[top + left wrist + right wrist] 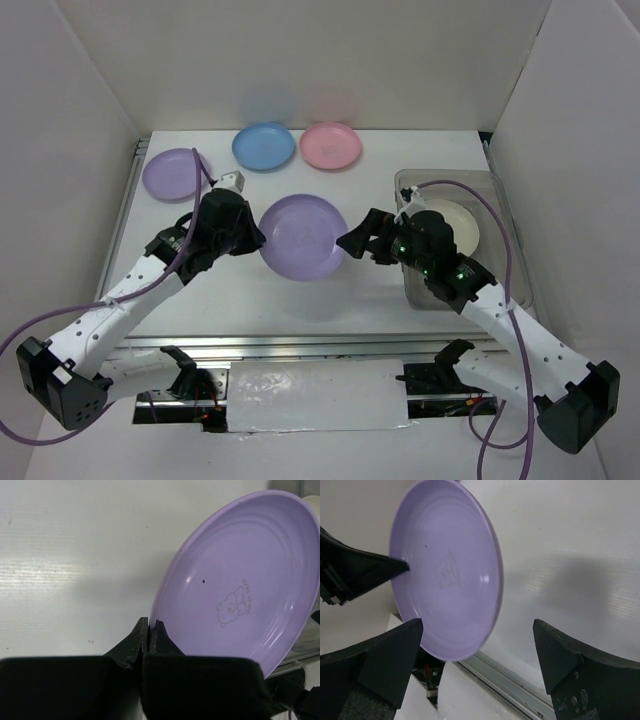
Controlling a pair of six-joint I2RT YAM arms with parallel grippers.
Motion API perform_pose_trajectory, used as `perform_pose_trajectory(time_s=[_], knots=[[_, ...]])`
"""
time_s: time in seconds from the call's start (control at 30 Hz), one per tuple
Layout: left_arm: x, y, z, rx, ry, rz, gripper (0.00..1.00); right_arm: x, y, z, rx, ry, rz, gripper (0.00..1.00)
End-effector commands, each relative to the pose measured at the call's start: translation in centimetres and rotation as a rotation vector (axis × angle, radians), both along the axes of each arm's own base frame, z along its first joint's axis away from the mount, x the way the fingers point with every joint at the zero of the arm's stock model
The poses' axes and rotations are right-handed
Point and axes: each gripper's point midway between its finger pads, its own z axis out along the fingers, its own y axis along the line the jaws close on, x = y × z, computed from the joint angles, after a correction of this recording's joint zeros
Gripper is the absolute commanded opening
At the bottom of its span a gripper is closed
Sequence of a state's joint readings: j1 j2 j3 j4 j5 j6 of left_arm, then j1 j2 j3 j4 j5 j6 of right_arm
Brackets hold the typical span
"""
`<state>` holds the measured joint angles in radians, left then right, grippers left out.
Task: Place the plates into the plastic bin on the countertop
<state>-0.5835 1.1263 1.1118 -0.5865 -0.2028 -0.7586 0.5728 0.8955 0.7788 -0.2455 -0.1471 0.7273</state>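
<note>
My left gripper [256,240] is shut on the left rim of a purple plate [303,236] and holds it tilted above the countertop [240,300]. In the left wrist view the fingertips [141,630] pinch the plate [240,580]. My right gripper [350,243] is open at the plate's right edge. In the right wrist view the plate [445,570] lies just ahead of the spread gripper [477,626], untouched. The plastic bin [505,215] stands at the right with a cream plate [452,226] in it. A second purple plate [176,173], a blue plate [264,146] and a pink plate [331,145] lie at the back.
White walls enclose the countertop at the back and both sides. A metal rail [320,345] runs along the front edge and shows in the right wrist view [520,685]. The right arm reaches across the bin's near-left corner.
</note>
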Motion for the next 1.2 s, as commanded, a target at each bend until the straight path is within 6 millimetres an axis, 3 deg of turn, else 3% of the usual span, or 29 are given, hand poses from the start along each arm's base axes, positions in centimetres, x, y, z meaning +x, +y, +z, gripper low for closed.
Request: perform_pose_trajectory(time_s=[0.0, 0.07, 0.23, 0.27, 0.33, 0.37, 0.43, 0.47, 0.5, 0.53, 0.57, 0.6, 0.7, 0.73, 0.8, 0.83, 0.93, 0.97, 1.0, 1.07, 1.17], knots=[[-0.7, -0.4, 1.2, -0.026, -0.032, -0.043, 0.0, 1.7, 1.2, 3.5, 0.038, -0.105, -0.034, 0.99], [-1.0, -0.7, 1.8, -0.047, -0.044, -0.057, 0.0, 2.3, 1.9, 2.8, 0.012, -0.082, -0.038, 0.93], [-1.5, -0.4, 2.7, -0.061, -0.069, -0.064, 0.0, 5.1, 1.1, 0.3, -0.098, -0.024, -0.166, 0.84], [-1.6, -0.2, 2.9, -0.053, -0.07, -0.064, 0.0, 5.3, 1.1, 0.0, -0.103, -0.016, -0.175, 0.77], [-1.8, -0.2, 3.0, -0.052, -0.069, -0.074, 0.0, 5.7, 1.5, -0.2, -0.101, -0.013, -0.175, 0.55], [-1.8, -0.1, 2.9, -0.049, -0.069, -0.073, 0.0, 5.7, 1.6, -0.2, -0.09, -0.009, -0.176, 0.24], [-1.8, 0.2, 2.7, -0.036, -0.065, -0.061, 0.04, 5.8, 1.5, 0.4, -0.079, -0.021, -0.202, 0.0], [-1.8, 0.3, 2.6, -0.032, -0.065, -0.058, 0.12, 5.8, 1.5, 0.6, -0.068, -0.021, -0.214, 0.0], [-1.8, 0.5, 2.7, -0.03, -0.067, -0.049, 0.41, 5.7, 1.6, 0.6, -0.062, -0.021, -0.22, 0.0], [-1.5, 1.1, 2.8, -0.015, -0.075, -0.016, 0.62, 5.8, 1.3, 1.0, -0.055, -0.028, -0.238, 0.0], [-1.4, 1.5, 3.0, -0.015, -0.083, 0.007, 0.97, 5.9, 1.0, 0.9, -0.051, -0.015, -0.257, 0.0], [-1.7, 2.1, 3.1, -0.001, -0.078, 0.024, 0.99, 6.3, 0.3, 1.0, -0.055, -0.003, -0.286, 0.0], [-2.4, 4.3, 4.5, 0.049, -0.092, 0.089, 0.99, 8.2, -5.0, 0.1, -0.093, 0.063, -0.469, 0.0], [-2.4, 5.3, 5.3, 0.072, -0.113, 0.118, 0.99, 9.4, -8.7, -0.3, -0.097, 0.088, -0.591, 0.0], [-3.3, 6.8, 6.3, 0.095, -0.142, 0.144, 0.99, 9.8, -12.9, -2.2, -0.119, 0.139, -0.71, 0.0], [-3.8, 7.9, 6.4, 0.138, -0.15, 0.154, 0.99, 10.3, -17.3, -2.6, -0.106, 0.161, -0.838, 0.0], [-4.9, 10.1, 6.4, 0.21, -0.165, 0.172, 0.99, 9.7, -23.2, -5.6, -0.074, 0.227, -0.98, 0.0], [-5.0, 10.7, 6.3, 0.229, -0.165, 0.183, 0.99, 9.5, -26.1, -6.3, -0.043, 0.242, -1.056, 0.0], [-5.2, 11.1, 5.9, 0.245, -0.157, 0.183, 0.99, 9.1, -27.2, -8.1, -0.043, 0.285, -1.082, 0.0], [-5.2, 11.2, 5.2, 0.26, -0.149, 0.155, 0.99, 9.0, -29.6, -9.3, -0.02, 0.302, -1.119, 0.0], [-4.8, 10.9, 3.5, 0.284, -0.143, 0.102, 0.99, 9.4, -31.2, -11.2, -0.053, 0.33, -1.129, 0.0]])
